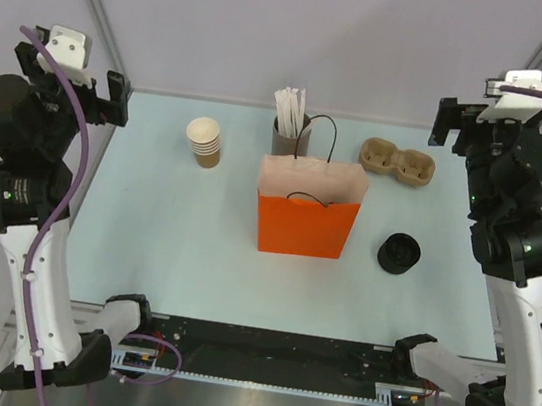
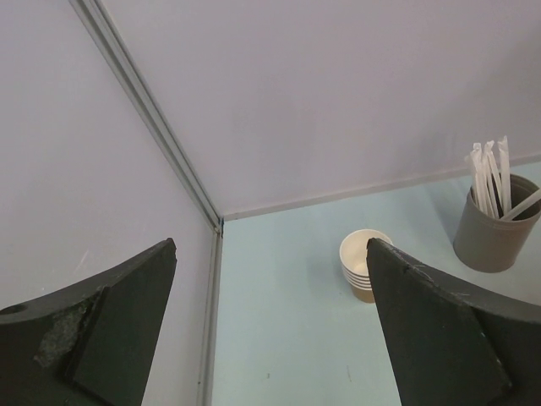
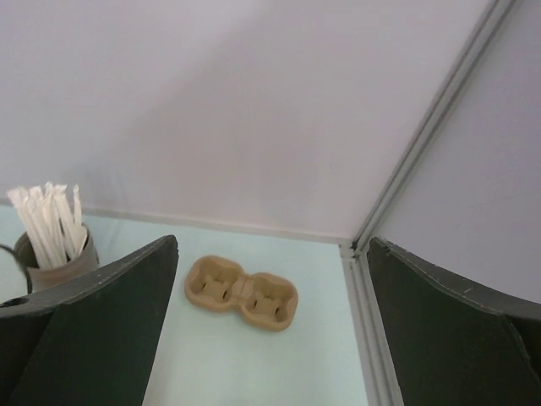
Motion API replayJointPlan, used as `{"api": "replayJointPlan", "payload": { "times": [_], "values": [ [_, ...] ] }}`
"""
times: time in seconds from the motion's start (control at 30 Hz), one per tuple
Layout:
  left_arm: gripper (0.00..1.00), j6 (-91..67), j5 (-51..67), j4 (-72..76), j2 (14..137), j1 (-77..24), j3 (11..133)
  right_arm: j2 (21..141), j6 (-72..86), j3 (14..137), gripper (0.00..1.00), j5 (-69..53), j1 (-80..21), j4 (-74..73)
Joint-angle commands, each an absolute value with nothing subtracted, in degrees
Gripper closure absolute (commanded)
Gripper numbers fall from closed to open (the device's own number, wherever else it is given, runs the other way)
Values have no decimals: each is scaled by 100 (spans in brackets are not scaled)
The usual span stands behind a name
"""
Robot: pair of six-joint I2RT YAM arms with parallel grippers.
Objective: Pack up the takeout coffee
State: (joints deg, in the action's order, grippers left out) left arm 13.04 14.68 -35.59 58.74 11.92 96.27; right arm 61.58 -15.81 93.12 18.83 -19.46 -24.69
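No single takeout coffee cup shows in any view. An orange paper bag [image 1: 308, 208] stands open at mid-table. My left gripper [image 1: 104, 97] is raised at the far left corner, open and empty. In the left wrist view its jaws [image 2: 270, 245] stand wide apart, with a stack of nested brown cups [image 2: 359, 258] on the table beyond the right finger. My right gripper [image 1: 455, 128] hangs at the far right corner, also open and empty [image 3: 272, 241]. It looks down on a tan two-cup cardboard carrier [image 3: 241, 293].
Behind the bag stands a grey cup of white sticks [image 1: 290, 125]. The stack of cups [image 1: 204, 141] is at back left and the carrier [image 1: 397, 161] at back right. A black lid [image 1: 400, 253] lies right of the bag. Walls close the back and sides.
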Motion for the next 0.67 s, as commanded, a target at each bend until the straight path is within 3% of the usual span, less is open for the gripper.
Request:
{"api": "replayJointPlan", "payload": {
  "times": [0.0, 0.63],
  "values": [
    [0, 1380, 1353, -3884, 5827, 1239, 9835, 6065, -1951, 9624, 0, 2661, -2004, -2347],
    [1, 1327, 1626, -3946, 5801, 1239, 9782, 5880, -2276, 9220, 0, 3182, -2004, -1828]
  ]
}}
